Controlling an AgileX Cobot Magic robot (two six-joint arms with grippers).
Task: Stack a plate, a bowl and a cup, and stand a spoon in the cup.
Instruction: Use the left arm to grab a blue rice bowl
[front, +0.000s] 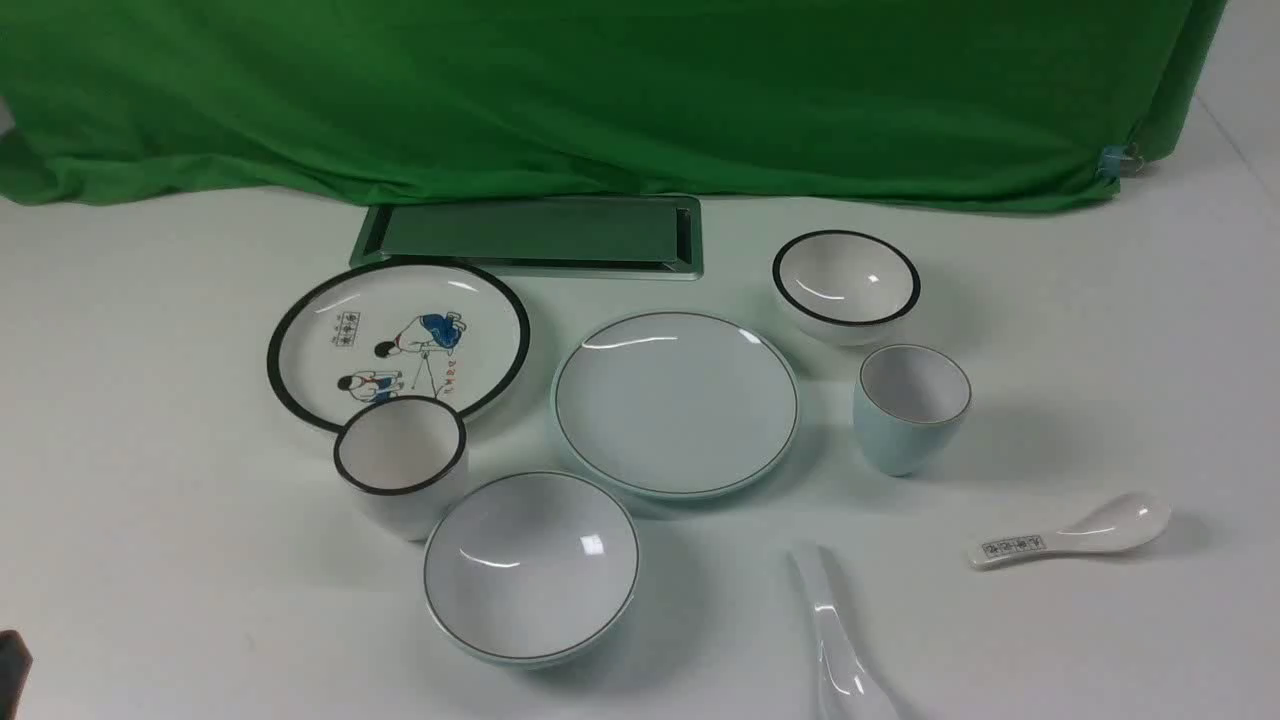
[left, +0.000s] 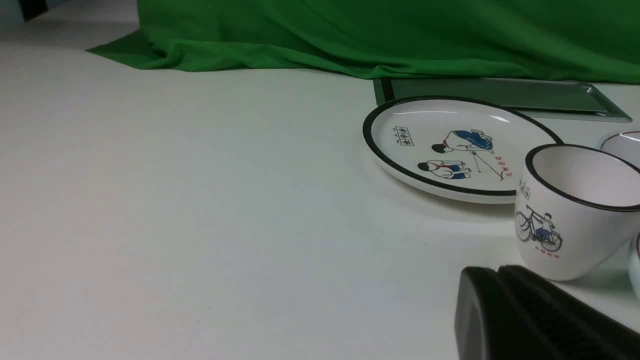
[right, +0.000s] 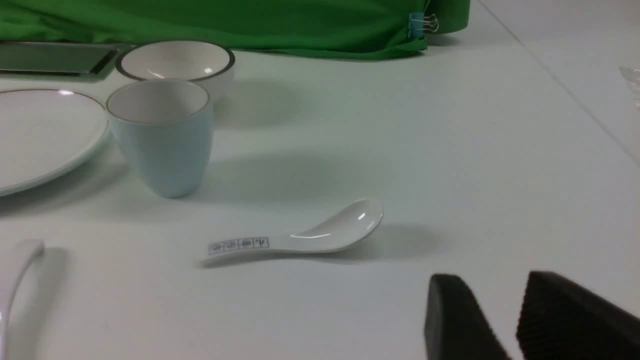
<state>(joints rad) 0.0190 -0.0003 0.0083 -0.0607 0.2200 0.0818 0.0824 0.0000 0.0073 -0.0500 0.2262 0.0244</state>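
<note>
Left gripper (left: 496, 272) pinched shut, empty; right gripper (right: 494, 287) half apart, holding nothing. 2 near-twins lie close: snatching the patterned spoon (front: 1070, 535) instead of the spoon (front: 838, 640) spoils it

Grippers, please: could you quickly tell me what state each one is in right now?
Left gripper: closed, holding nothing.
Right gripper: open, nothing between its jaws.
</note>
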